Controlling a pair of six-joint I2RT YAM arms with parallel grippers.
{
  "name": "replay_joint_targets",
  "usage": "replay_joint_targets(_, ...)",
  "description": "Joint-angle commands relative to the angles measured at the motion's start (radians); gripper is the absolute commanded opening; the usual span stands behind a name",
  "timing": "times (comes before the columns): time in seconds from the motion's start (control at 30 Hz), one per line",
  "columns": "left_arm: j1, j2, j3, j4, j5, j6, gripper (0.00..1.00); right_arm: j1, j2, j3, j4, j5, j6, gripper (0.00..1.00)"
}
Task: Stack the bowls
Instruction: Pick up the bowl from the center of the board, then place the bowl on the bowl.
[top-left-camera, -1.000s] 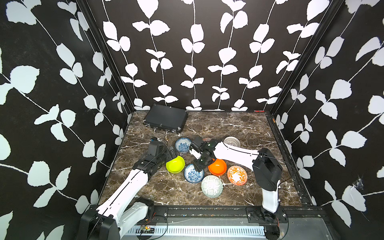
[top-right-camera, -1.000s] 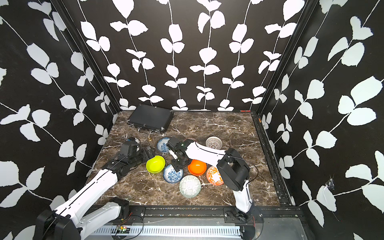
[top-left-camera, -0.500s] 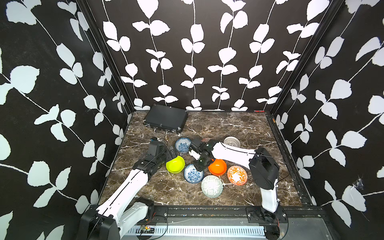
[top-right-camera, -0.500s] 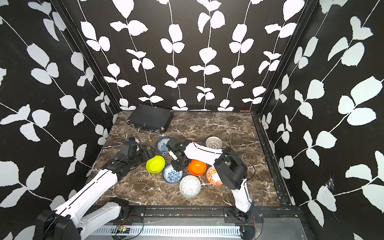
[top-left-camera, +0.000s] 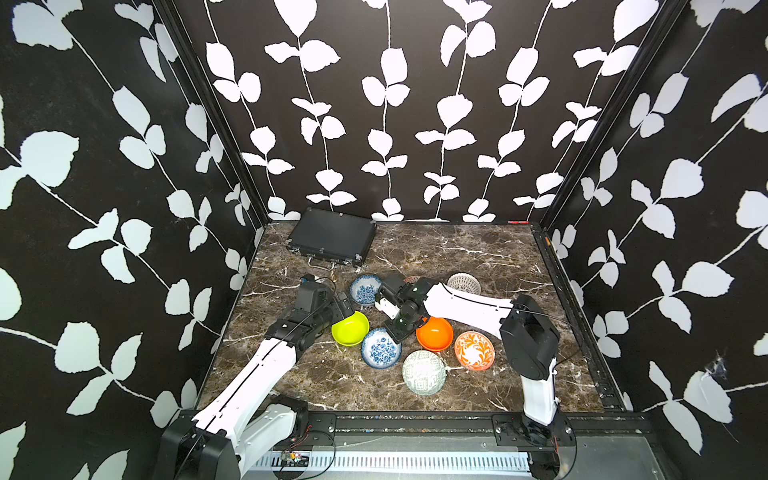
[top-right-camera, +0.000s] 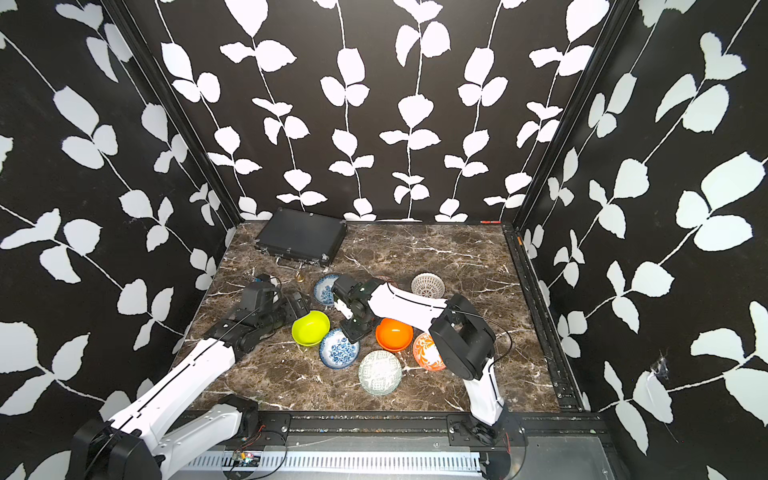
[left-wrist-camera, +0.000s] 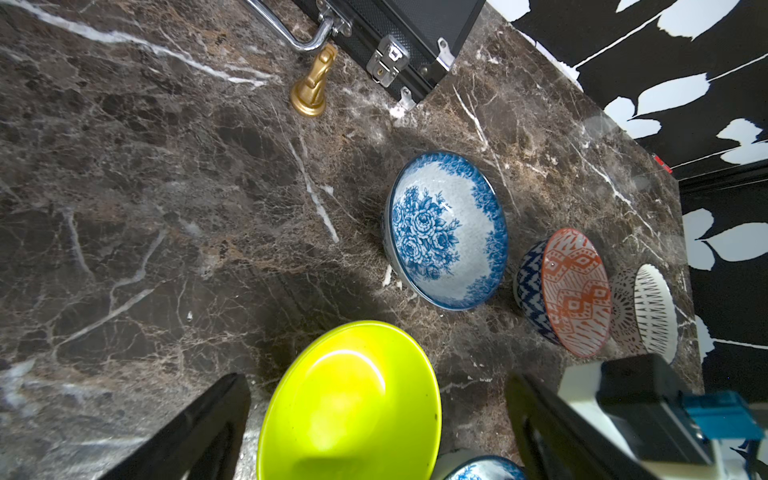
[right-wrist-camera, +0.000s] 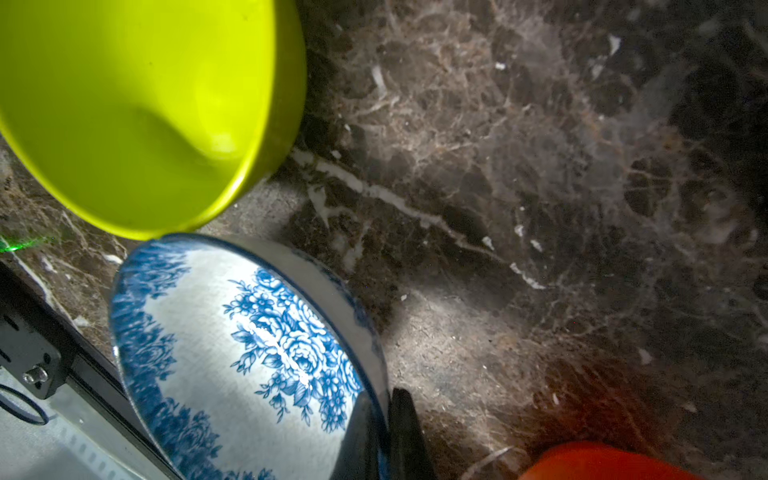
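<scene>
The left pincer (top-left-camera: 348, 308) stands wide open, with a finger on either side of the lime bowl (top-left-camera: 350, 328), left of centre on the worktop (top-left-camera: 478, 257). Just right of it, the closed right pincer (top-left-camera: 395, 332) grips the far rim of the near blue-white floral bowl (top-left-camera: 381, 348). The plain orange bowl (top-left-camera: 434, 332) sits further right.

You have two blue floral bowls (top-left-camera: 365, 289) (top-left-camera: 381, 348), two orange-white patterned bowls (top-left-camera: 474, 350) (left-wrist-camera: 577, 291), one white lattice bowl (top-left-camera: 464, 283), one pale green bowl (top-left-camera: 424, 372), one lime bowl (top-left-camera: 350, 328) and one plain orange bowl (top-left-camera: 434, 332): eight in all. Add one black case (top-left-camera: 332, 239) and one gold piece (left-wrist-camera: 312, 85), probably a chess knight.
</scene>
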Motion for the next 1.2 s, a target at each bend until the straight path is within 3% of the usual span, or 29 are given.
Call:
replay_joint_targets(0.0, 0.0, -0.018, 0.008, 0.015, -0.009, 0.001, 0.99, 0.003, -0.056, -0.018, -0.019, -0.02, -0.039, 0.0)
replay_joint_targets(0.27, 0.0, -0.034, -0.005, 0.033, -0.011, -0.001, 0.99, -0.008, -0.142, -0.013, -0.086, -0.048, -0.081, 0.0)
replay_joint_targets(0.5, 0.0, -0.073, -0.035, 0.059, -0.025, -0.014, 0.99, -0.115, -0.191, 0.094, -0.074, -0.096, 0.014, 0.0)
replay_joint_targets(0.7, 0.002, -0.139, -0.122, 0.158, -0.032, -0.056, 0.99, -0.167, -0.067, 0.362, -0.101, -0.014, 0.112, 0.0)
replay_joint_targets(0.9, 0.006, -0.154, -0.124, 0.156, -0.019, -0.039, 0.99, -0.186, 0.107, 0.593, -0.129, 0.002, 0.165, 0.0)
replay_joint_targets(1.17, 0.015, -0.229, -0.148, 0.144, -0.037, -0.033, 0.99, -0.186, 0.266, 0.745, -0.123, -0.015, 0.184, 0.0)
